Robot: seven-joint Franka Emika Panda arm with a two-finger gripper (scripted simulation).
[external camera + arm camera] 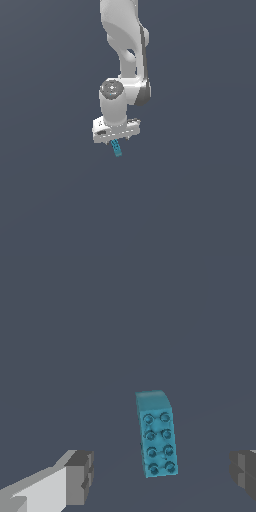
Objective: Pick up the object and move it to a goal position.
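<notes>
Plainly, the unlabelled studded block (pixel 156 436) lies between spread fingers (pixel 80 476).

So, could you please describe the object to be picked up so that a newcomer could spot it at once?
Find the white robot arm against the plain dark grey background and follow it down to the gripper. Just under it sits a small teal-blue block, oblong, with two rows of round studs; it is the only coloured thing in view.

Between my gripper's (pixel 159 476) spread fingers (pixel 79 476) only the teal block (pixel 157 438) stands; all around, nothing blocks my way.
</notes>
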